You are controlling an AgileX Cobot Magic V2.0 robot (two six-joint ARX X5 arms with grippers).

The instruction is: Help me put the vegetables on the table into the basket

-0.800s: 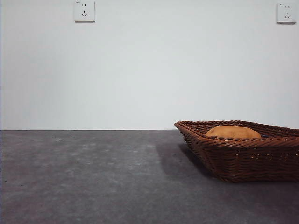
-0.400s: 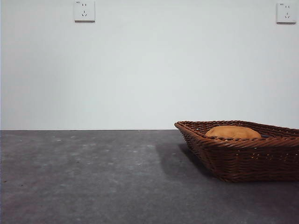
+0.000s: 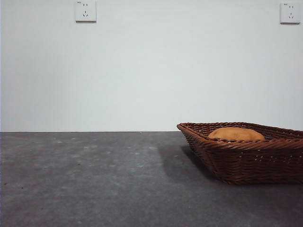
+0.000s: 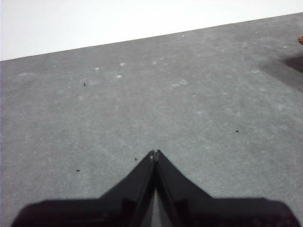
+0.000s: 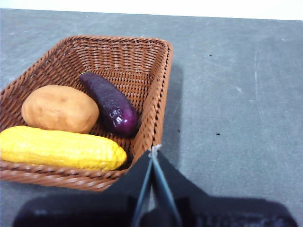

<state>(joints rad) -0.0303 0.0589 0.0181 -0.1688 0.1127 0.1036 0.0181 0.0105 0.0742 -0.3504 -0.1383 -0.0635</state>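
The wicker basket [image 3: 246, 161] stands at the right of the table [image 3: 94, 179]. In the right wrist view the basket [image 5: 142, 56] holds all three vegetables: the yellow corn [image 5: 61, 149], the orange-brown potato [image 5: 59, 109] and the dark-purple eggplant [image 5: 109, 104]. In the front view only the potato's top [image 3: 236, 134] shows above the rim. My right gripper [image 5: 155, 150] is shut and empty, above the basket's near corner. My left gripper [image 4: 155, 153] is shut and empty over bare table, with the basket's edge [image 4: 300, 40] just at the picture's side.
Two wall sockets [image 3: 85, 10] [image 3: 289, 13] sit high on the white back wall. The table's far edge meets the wall. Neither arm shows in the front view.
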